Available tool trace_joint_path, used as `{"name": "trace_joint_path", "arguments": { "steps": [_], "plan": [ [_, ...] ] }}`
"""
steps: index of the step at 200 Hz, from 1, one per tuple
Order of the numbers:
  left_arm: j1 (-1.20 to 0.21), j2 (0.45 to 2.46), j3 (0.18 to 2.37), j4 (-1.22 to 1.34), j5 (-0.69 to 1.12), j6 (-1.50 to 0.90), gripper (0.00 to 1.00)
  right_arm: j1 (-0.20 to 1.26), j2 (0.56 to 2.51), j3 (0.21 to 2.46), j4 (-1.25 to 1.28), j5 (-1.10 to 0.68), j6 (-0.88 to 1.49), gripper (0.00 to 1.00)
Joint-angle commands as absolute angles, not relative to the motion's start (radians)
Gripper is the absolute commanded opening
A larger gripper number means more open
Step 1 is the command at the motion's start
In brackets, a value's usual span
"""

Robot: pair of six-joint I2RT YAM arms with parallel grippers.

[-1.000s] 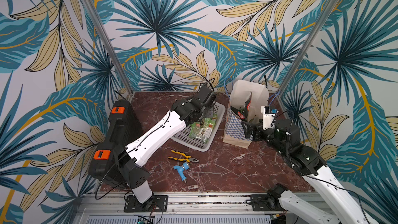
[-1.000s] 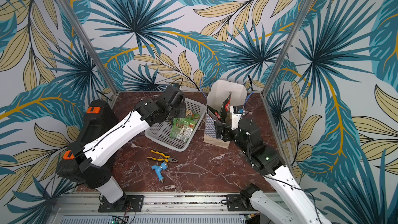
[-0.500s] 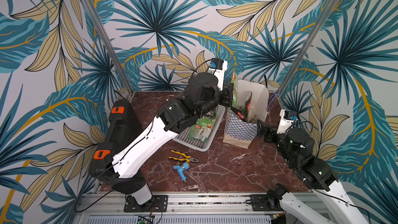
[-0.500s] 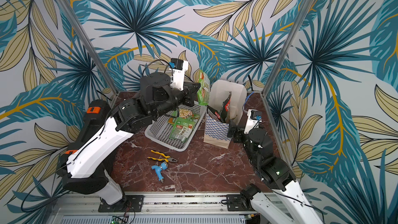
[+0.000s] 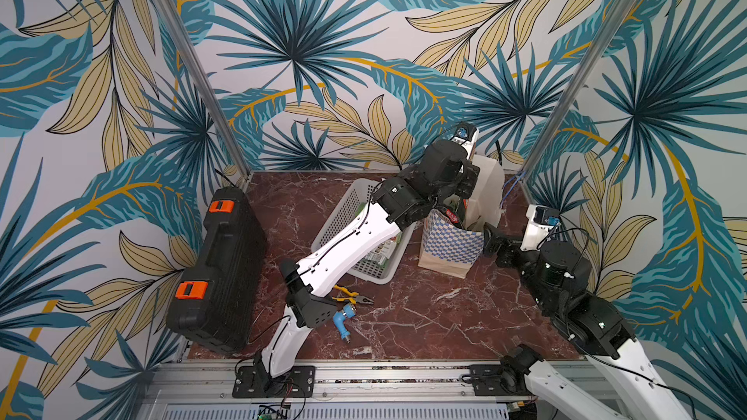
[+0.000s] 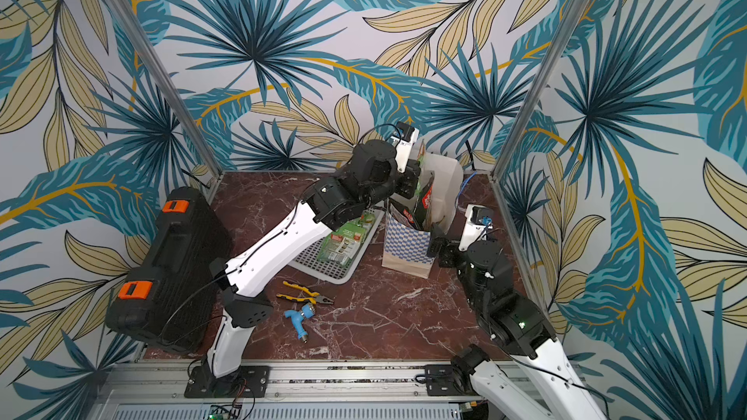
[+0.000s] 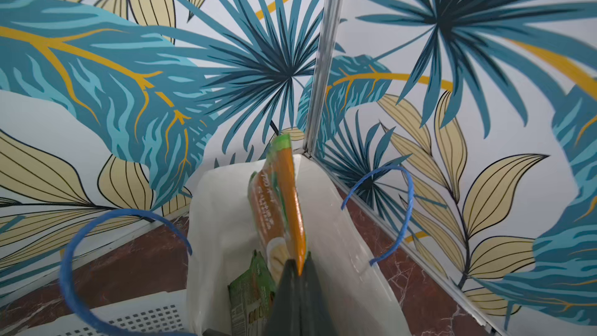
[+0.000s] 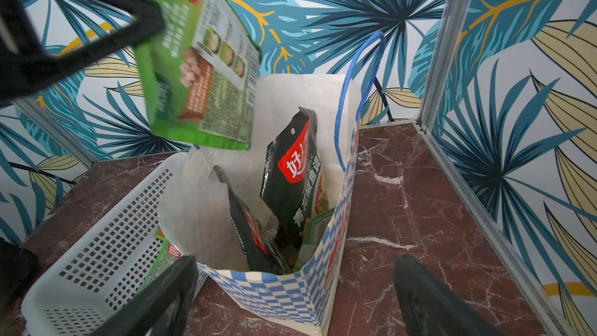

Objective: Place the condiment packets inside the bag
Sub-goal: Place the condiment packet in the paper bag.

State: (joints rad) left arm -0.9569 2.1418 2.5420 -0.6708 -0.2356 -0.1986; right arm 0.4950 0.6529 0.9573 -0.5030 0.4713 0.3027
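The condiment packets sit in three places. One, a flat glossy light green and orange pouch (image 7: 281,208) printed with food photos, is pinched by one edge in my left gripper (image 7: 298,265), whose fingers are pressed tight on it. It hangs tilted above the open mouth of the tall cream-white paper bag (image 8: 193,214), which has a blue-and-white checkered band and thin blue cord handles (image 8: 352,92). From the right wrist view the pouch's lower free edge shows well below the top of the bag's far wall.

Inside the bag two dark green-black pouches stand on end. The taller one (image 8: 290,182), with a red logo and white Chinese text, leans toward the checkered wall, and the second (image 8: 248,221) slants beside it. A pale green pouch (image 8: 315,231) shows low between them and the wall.

More light green packets (image 6: 343,236) lie in the white perforated plastic basket (image 8: 106,253), which stands just beside the bag on the red-brown marble tabletop (image 5: 404,317).

My right gripper (image 8: 294,261) is spread wide and holds nothing. It is low, just beside the bag on the side away from the basket, and I cannot tell whether it touches the paper.

The yellow-handled pliers (image 6: 305,292) lie well apart, nearer my bases.
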Motion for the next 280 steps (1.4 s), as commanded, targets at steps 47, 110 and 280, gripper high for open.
{"name": "trace_joint_path", "arguments": {
  "steps": [47,110,280],
  "plan": [
    [-0.926,2.14,2.577,-0.697,-0.262,-0.128,0.63,0.494,0.675,0.942,-0.471,0.4,0.301,0.99],
    [-0.943,1.822,2.169,-0.654,-0.238,-0.126,0.87,0.494,0.712,0.949,-0.449,0.282,0.317,1.0],
    [-0.57,1.259,0.911,-0.248,-0.356,-0.501,1.0,0.785,1.297,1.337,-0.594,0.198,0.211,0.99]
  ]
}}
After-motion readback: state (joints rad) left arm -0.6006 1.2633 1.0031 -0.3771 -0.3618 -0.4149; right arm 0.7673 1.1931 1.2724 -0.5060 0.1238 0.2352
